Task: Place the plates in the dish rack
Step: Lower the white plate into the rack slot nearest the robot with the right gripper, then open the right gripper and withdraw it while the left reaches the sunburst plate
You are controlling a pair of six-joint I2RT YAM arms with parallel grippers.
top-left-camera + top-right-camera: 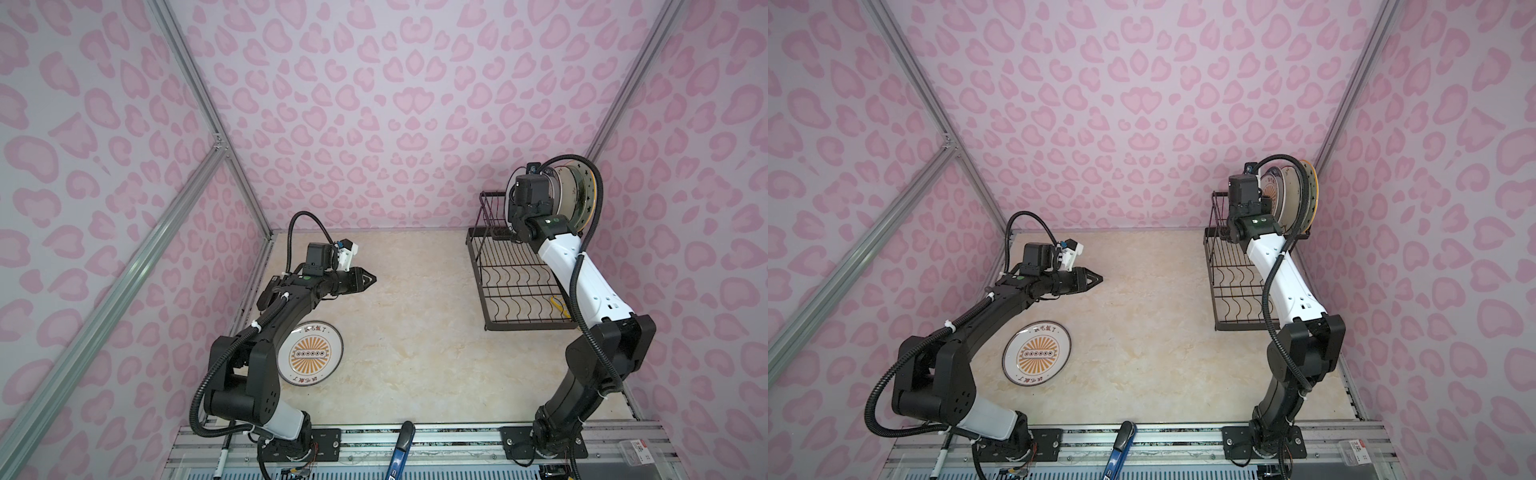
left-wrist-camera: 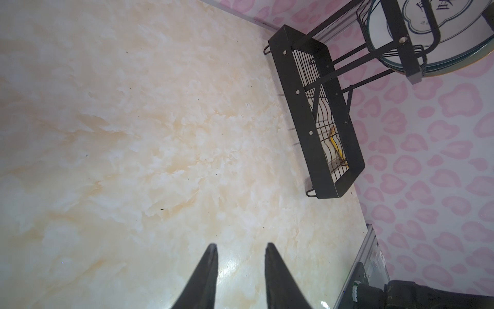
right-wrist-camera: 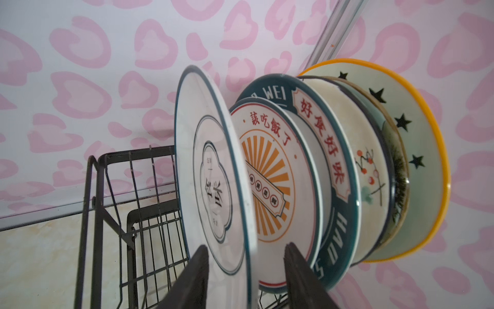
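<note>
One orange-sunburst plate [image 1: 309, 353] [image 1: 1036, 353] lies flat on the marble table beside the left arm. The black wire dish rack [image 1: 519, 286] [image 1: 1237, 286] [image 2: 315, 107] stands at the back right. Several plates stand on edge in its upper tier: a white one with a black emblem [image 3: 213, 171], a sunburst one [image 3: 270, 187], a dark-rimmed lettered one [image 3: 328, 149], a cream sprigged one [image 3: 369, 171] and a starry orange-rimmed one [image 3: 422, 133]. My right gripper [image 3: 246, 246] is open, its jaws standing either side of the white plate's rim with gaps. My left gripper [image 1: 372, 279] [image 2: 241, 245] is open and empty over bare table.
A yellow object [image 1: 557, 305] [image 2: 335, 141] lies in the rack's slotted lower tier. A blue-handled tool [image 1: 401, 449] and a marker pen [image 1: 222, 457] rest on the front rail. Pink patterned walls enclose the table on three sides, close behind the rack.
</note>
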